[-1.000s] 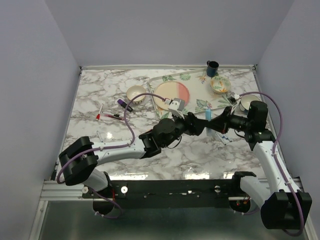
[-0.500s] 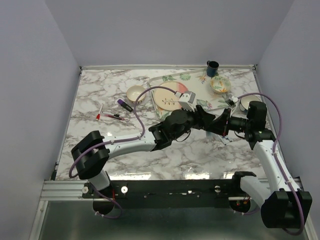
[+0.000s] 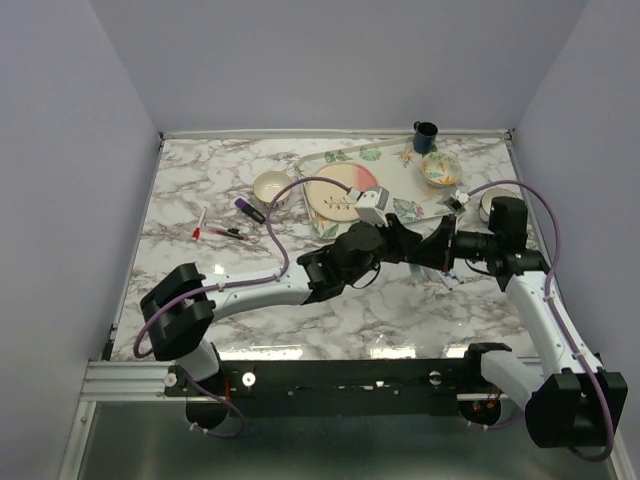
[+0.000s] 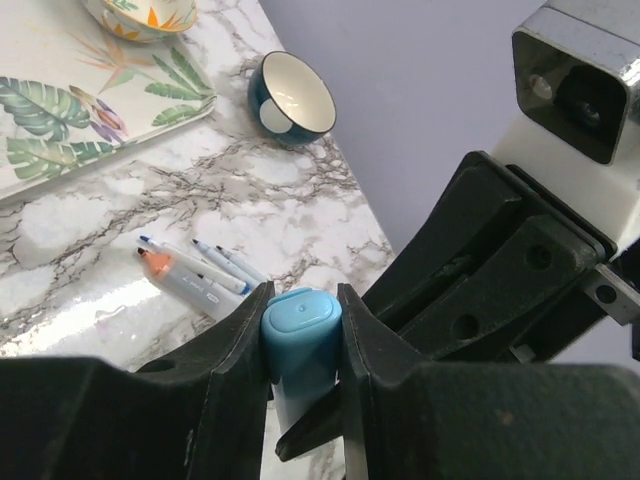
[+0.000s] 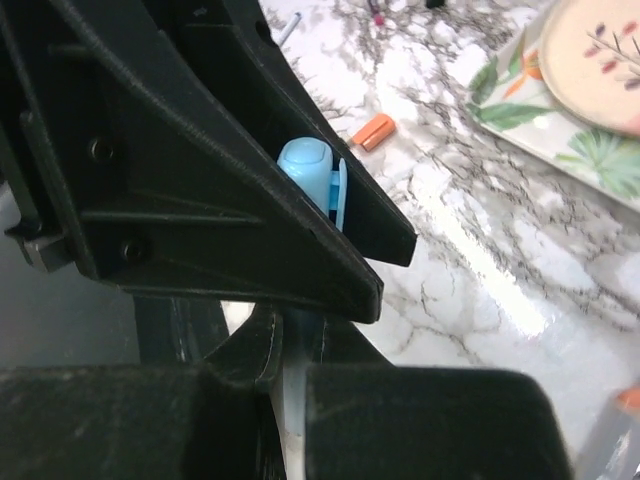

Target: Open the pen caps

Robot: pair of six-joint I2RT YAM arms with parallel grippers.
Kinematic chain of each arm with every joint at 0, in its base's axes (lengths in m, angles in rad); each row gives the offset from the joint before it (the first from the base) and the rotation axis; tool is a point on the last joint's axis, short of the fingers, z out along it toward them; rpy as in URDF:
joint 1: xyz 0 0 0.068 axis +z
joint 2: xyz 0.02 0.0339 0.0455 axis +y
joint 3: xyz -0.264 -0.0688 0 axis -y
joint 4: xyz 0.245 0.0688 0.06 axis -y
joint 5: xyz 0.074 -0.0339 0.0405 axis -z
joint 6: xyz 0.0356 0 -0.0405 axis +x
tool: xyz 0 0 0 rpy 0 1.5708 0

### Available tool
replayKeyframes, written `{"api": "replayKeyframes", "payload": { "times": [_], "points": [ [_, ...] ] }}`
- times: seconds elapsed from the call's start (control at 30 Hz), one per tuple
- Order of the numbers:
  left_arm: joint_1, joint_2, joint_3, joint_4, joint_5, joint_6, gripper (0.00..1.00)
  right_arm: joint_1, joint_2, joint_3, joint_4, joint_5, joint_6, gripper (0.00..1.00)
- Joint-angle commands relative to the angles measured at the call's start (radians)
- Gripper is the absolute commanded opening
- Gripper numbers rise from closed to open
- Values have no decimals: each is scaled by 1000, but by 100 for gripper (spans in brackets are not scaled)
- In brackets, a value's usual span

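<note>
While the arms met over the table [image 3: 180, 190], light blue cap [image 4: 300, 325]: up in the air, looked like it was on its pen, not pulled off yet.
Left gripper [image 4: 300, 300]: jaws squeezed tight on that cap.
Right gripper [image 5: 290, 362]: jaws closed on the white barrel [image 5: 294, 390] below.
Done: an orange cap [image 5: 375, 130] lay loose; pens with bare tips [image 4: 205, 270] lay on the table too.
Left to do: a red pen [image 3: 199, 225] and a purple pen [image 3: 248, 207], well apart, looked capped.
Around: leafy tray [image 3: 330, 158], bowl [image 3: 270, 187], mug [image 3: 425, 132]; none blocked the pull.
</note>
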Motion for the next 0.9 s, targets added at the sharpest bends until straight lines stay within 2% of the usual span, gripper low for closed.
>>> {"api": "replayKeyframes", "payload": {
  "times": [0.0, 0.03, 0.13, 0.3, 0.37, 0.5, 0.63, 0.87],
  "points": [
    [112, -199, -88, -49, -343, -23, 0, 3, 67, 107, -252, 8, -286, 1],
    [148, -225, -108, -49, -391, -38, 0, 6, 86, 120, -310, 22, -315, 1],
    [231, -331, -188, -36, -400, -61, 0, 33, 122, 151, -364, 47, -389, 1],
    [313, -452, -286, -85, -331, -72, 0, 55, 99, 139, -320, 140, -360, 1],
    [345, -492, -328, -114, -285, -72, 0, 53, 87, 133, -274, 228, -314, 1],
    [382, -564, -437, -192, -157, -69, 0, 53, 76, 131, -223, 381, -274, 1],
    [400, -650, -575, -245, -107, -80, 1, 53, 84, 133, -207, 470, -263, 1],
    [420, -757, -792, -322, -90, -113, 12, 50, 127, 148, -217, 571, -268, 1]
  ]
}}
